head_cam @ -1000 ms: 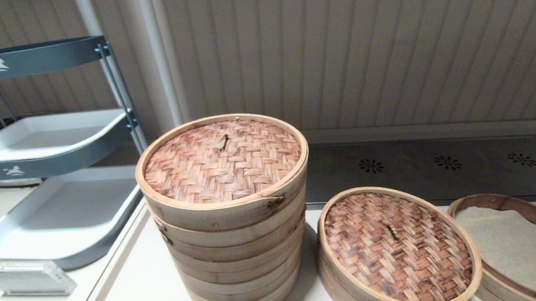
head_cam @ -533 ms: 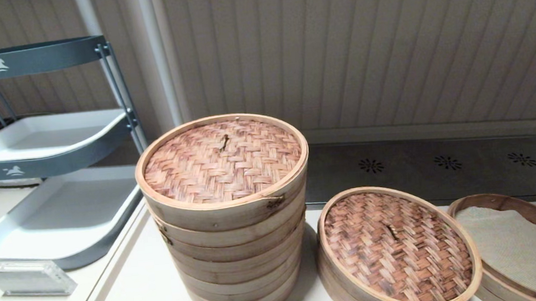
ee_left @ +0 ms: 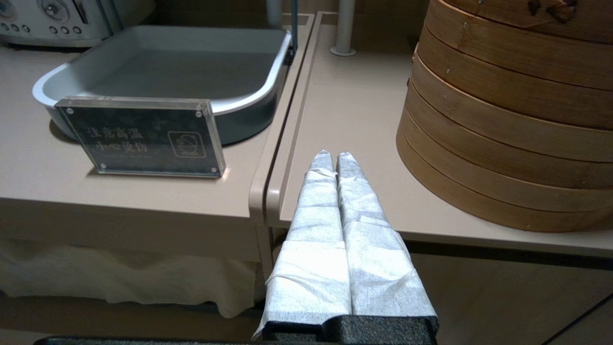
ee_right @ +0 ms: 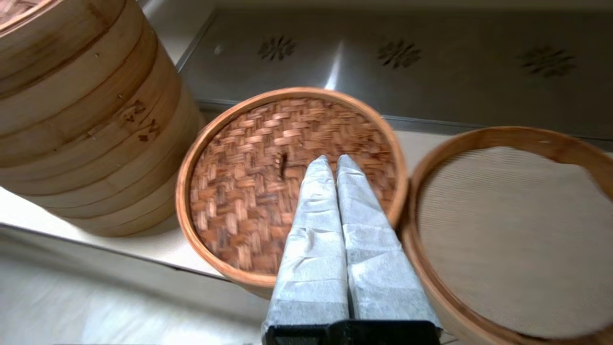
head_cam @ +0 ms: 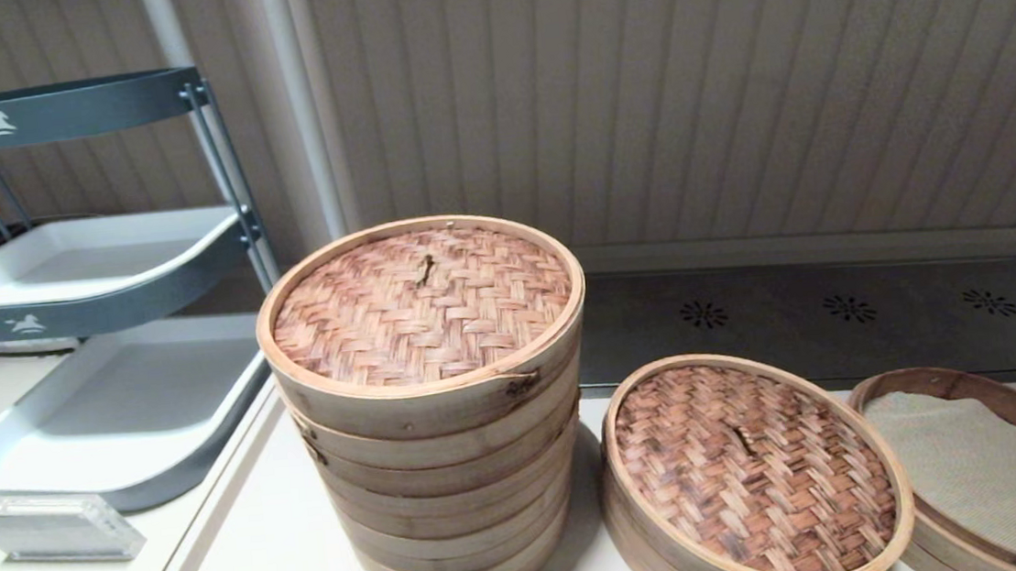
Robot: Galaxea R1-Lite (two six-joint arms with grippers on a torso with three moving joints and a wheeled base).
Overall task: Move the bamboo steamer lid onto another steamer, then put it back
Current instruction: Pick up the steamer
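Observation:
The bamboo steamer lid [head_cam: 754,471], dark-brown woven with a pale rim and a small centre loop, sits on a low steamer at the front right; it also shows in the right wrist view [ee_right: 249,191]. To its right stands another steamer [head_cam: 984,474] with a dark reddish rim and flat cream liner [ee_right: 517,230]. My right gripper [ee_right: 333,160] hovers shut in front of the lid, still short of it, holding nothing. My left gripper [ee_left: 334,155] is shut and empty at the table's front edge, left of the tall stack. Neither gripper shows in the head view.
A tall pale tiered steamer stack [head_cam: 431,403] with a reddish-tan woven lid stands left of the lid. A grey tiered tray rack [head_cam: 100,358] and an acrylic sign [head_cam: 46,528] sit at far left. A perforated metal panel [head_cam: 841,311] runs along the back.
The head view is almost unchanged; only the steamer at the far right edge shows slightly less than before.

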